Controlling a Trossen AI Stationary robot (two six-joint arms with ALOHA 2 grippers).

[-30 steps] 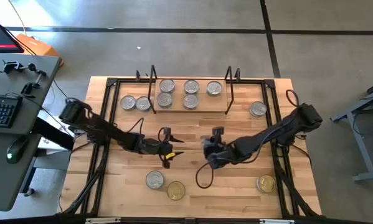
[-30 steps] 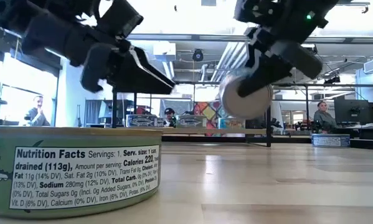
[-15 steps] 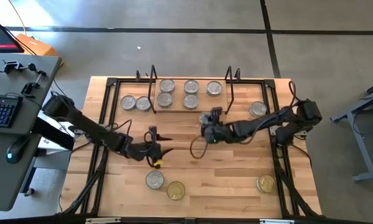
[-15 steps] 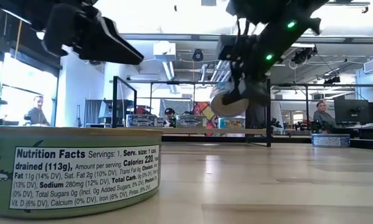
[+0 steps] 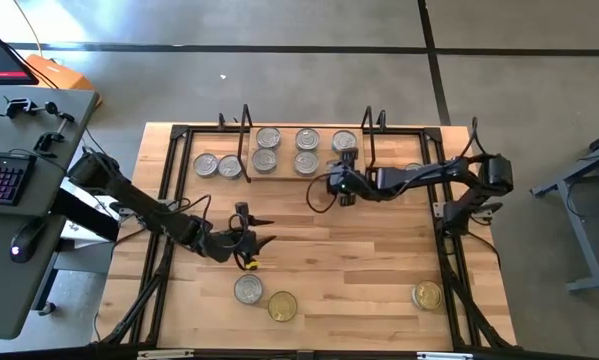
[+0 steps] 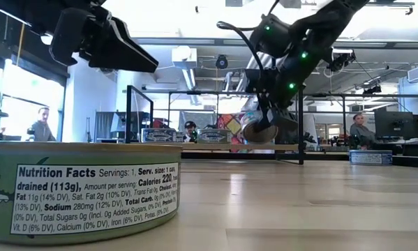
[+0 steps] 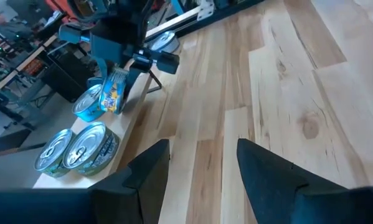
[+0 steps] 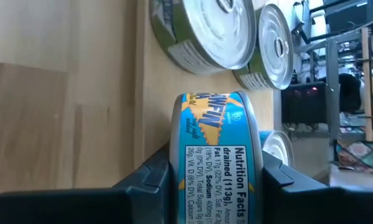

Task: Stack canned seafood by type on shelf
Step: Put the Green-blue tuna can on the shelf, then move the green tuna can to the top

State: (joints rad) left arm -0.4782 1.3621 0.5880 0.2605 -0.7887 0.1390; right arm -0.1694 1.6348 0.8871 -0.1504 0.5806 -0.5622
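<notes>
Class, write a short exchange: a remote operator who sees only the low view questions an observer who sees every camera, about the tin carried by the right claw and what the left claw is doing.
Operator: What label is on the tin in the right claw?
Observer: The right wrist view shows the right claw shut on a blue-and-yellow tin, held on edge.
Operator: Where is it relative to the shelf?
Observer: From above, it is at the shelf front edge, near the right wire frame.
Operator: Is the left claw holding anything?
Observer: No. Its wrist view shows the left claw open and empty above the table.
</notes>
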